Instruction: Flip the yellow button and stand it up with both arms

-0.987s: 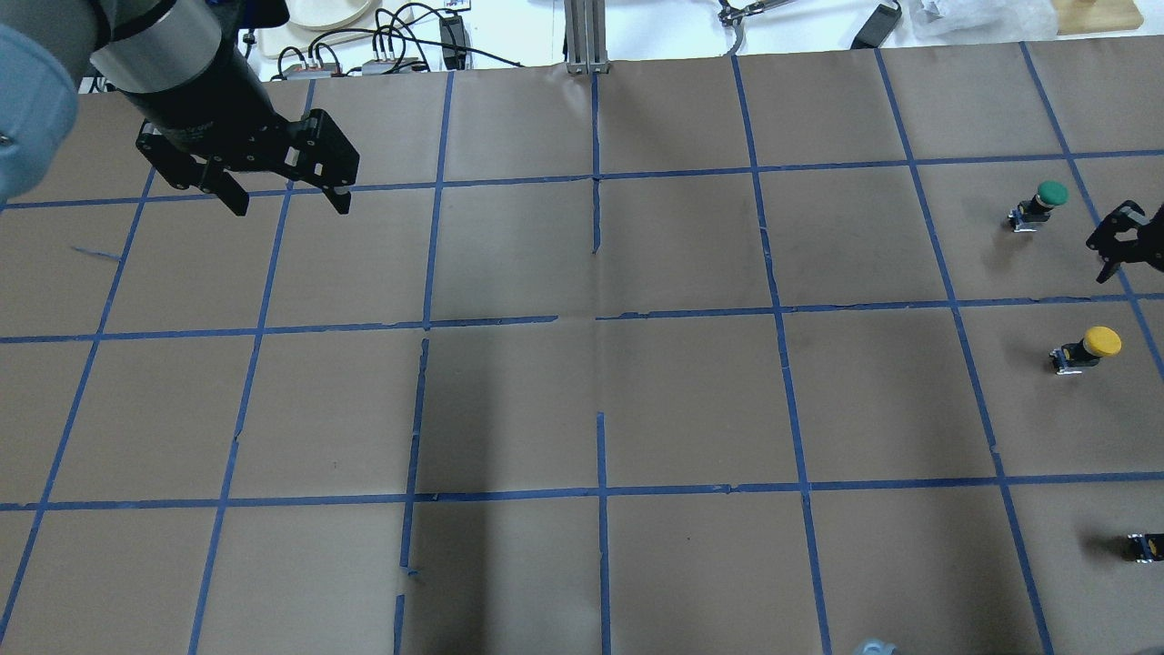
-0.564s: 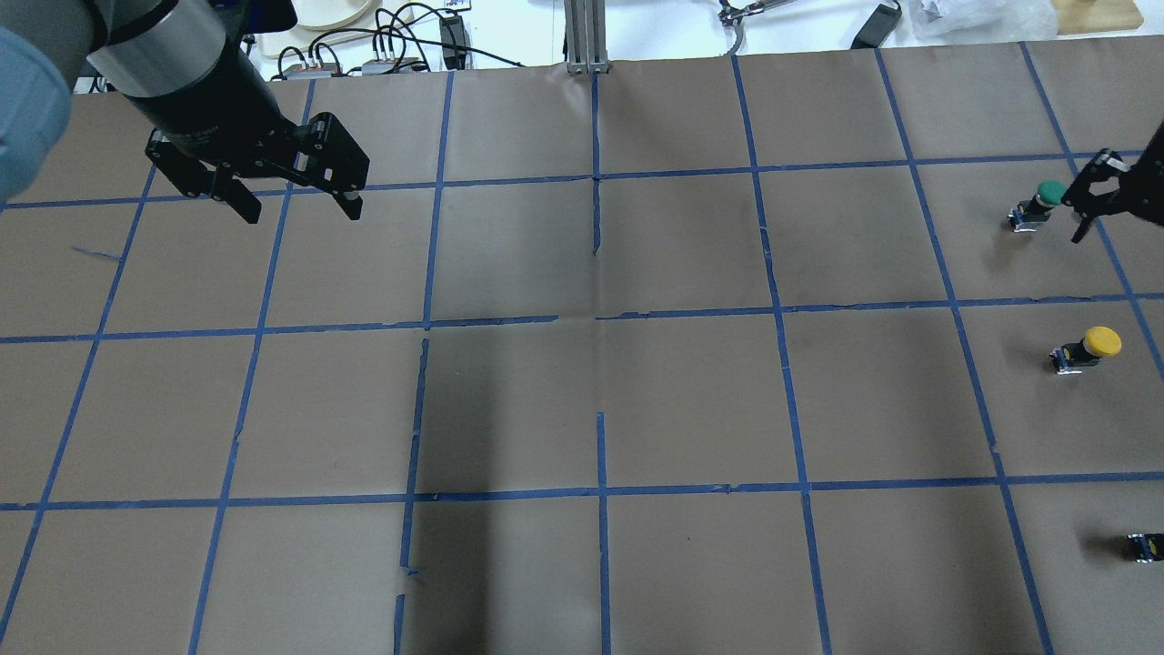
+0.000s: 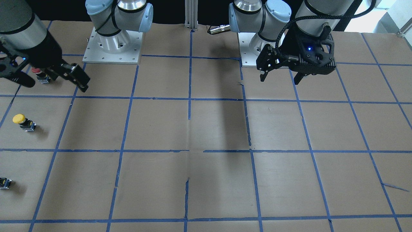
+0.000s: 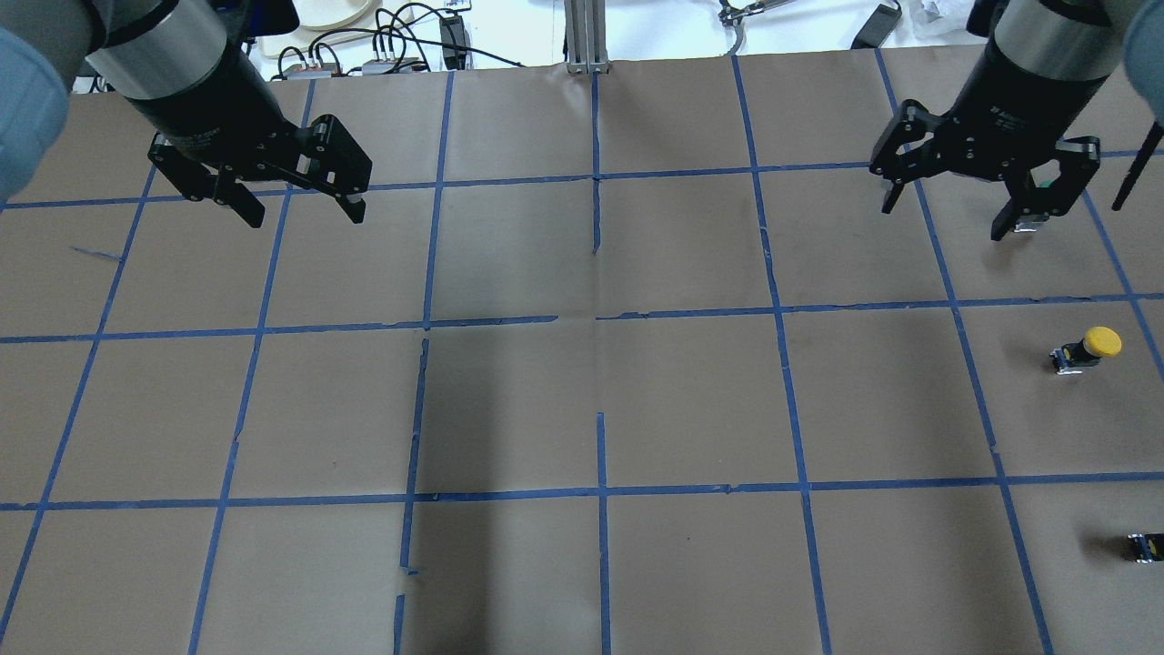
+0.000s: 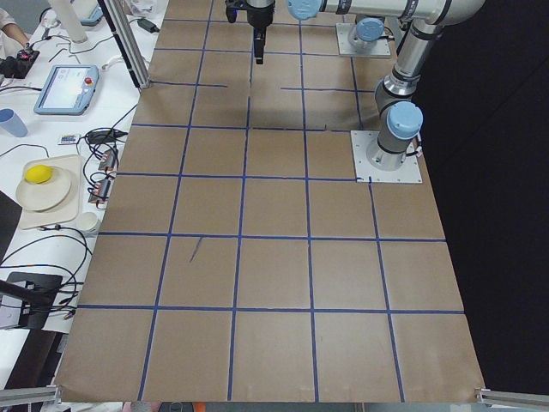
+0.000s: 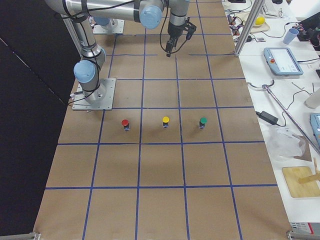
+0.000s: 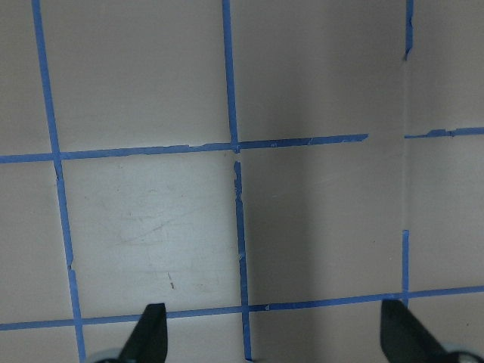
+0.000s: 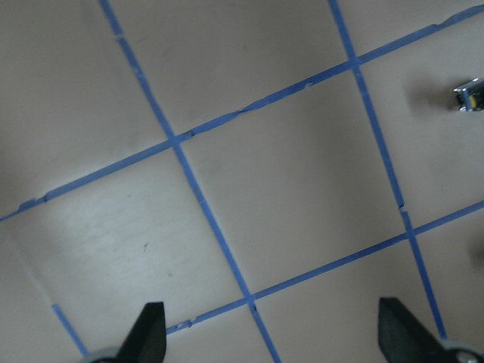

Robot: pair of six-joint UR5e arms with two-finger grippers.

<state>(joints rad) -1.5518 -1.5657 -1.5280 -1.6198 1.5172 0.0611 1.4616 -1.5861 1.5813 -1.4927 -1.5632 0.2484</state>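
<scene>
The yellow button (image 4: 1087,348) stands at the table's right side with its cap on top, and shows in the front view (image 3: 22,121) and the right side view (image 6: 165,121). My right gripper (image 4: 942,218) hangs open and empty above the table, one grid square farther out than the button and a little to its left. It also shows in the front view (image 3: 56,86). My left gripper (image 4: 303,216) is open and empty over the far left of the table (image 3: 280,80). Both wrist views show only brown paper and blue tape between the open fingers.
A red button (image 6: 125,123) and a green button (image 6: 203,122) stand in a row on either side of the yellow one. The green one is mostly hidden behind my right gripper overhead. A black-and-silver base (image 4: 1146,546) sits at the right edge. Cables and trays (image 4: 364,36) lie beyond the far edge.
My right gripper has swung in from the right edge, leftward past the green button, and now shows in full. My left gripper has shifted slightly right. The buttons have not moved.
</scene>
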